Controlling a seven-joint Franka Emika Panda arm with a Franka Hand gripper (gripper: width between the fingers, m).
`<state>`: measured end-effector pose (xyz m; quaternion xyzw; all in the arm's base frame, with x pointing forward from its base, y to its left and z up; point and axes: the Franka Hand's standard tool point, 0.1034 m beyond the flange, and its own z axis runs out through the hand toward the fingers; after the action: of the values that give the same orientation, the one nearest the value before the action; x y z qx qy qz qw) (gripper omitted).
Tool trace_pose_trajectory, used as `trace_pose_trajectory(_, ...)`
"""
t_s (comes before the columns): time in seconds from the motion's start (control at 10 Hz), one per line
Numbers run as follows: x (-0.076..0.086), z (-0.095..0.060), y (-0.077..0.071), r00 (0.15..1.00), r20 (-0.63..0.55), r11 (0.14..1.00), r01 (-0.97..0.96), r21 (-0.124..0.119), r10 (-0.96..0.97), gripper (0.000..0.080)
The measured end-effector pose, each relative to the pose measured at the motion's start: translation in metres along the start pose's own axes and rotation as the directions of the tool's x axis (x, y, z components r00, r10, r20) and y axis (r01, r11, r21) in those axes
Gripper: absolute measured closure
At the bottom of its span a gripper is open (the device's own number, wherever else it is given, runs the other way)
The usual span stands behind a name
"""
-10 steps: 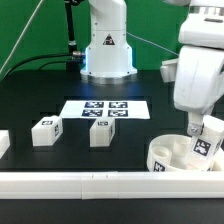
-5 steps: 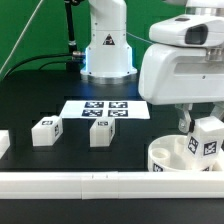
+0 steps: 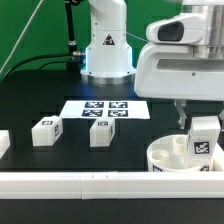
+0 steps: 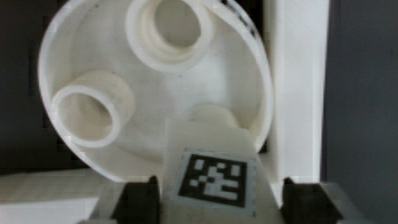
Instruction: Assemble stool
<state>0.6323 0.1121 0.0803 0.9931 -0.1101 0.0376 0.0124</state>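
Observation:
The round white seat disc lies at the exterior view's lower right, against the long white rail. My gripper is shut on one white stool leg and holds it upright over the disc's far-right part. In the wrist view the tagged leg sits between my two dark fingers, with the gripper over the seat disc and its round sockets. Two more tagged legs lie on the black table at the exterior view's left and middle.
The marker board lies flat in the middle of the table. The long white rail runs along the front edge. A white block end shows at the exterior view's left edge. The robot base stands at the back.
My wrist has turned with the leg in it. The leg was tilted a second ago and now stands upright over the seat disc.

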Motion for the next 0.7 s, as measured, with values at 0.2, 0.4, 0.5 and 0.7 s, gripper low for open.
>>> trace_pose_trajectory(0.2, -0.0003, 0.0009, -0.0018, 0.991, -0.004, 0.991, -0.136, -0.008, 0.136, 0.0471)
trace_pose_trajectory(0.4, 0.0013, 0.0005, -0.0026, 0.97, -0.005, 0.969, -0.245, -0.016, 0.245, 0.0471)
trace_pose_trajectory(0.5, 0.0028, -0.0004, -0.0016, 0.947, -0.001, 0.946, -0.323, -0.011, 0.323, 0.0471)
trace_pose_trajectory(0.7, 0.0028, -0.0004, -0.0016, 0.923, -0.003, 0.922, -0.386, -0.013, 0.386, 0.0471)
